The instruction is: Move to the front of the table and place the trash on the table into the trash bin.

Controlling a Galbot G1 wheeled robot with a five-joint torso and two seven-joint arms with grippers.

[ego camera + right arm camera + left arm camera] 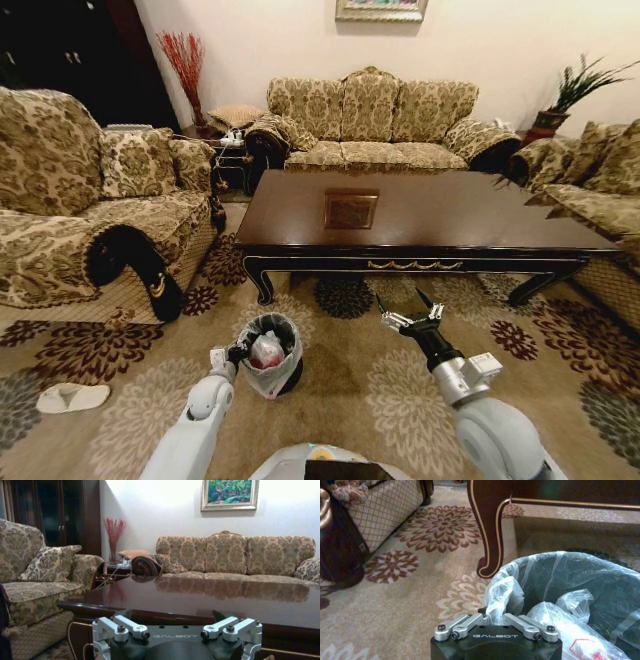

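Tabletop (460, 215): dark glossy wood, mirror-like, square inlay at centre, gold trim on apron, curved legs; no trash is seen on it. Bin (270, 372) is on the carpet near the left front leg: round, dark, crinkled translucent liner, pink-white bag bundle (266, 351) inside. Task is judged nearly or fully done. Left pincer (239, 352) is at the bin rim, fingers together with liner film between them. Right pincer (408, 320) is held apart, empty, before the table's front edge.
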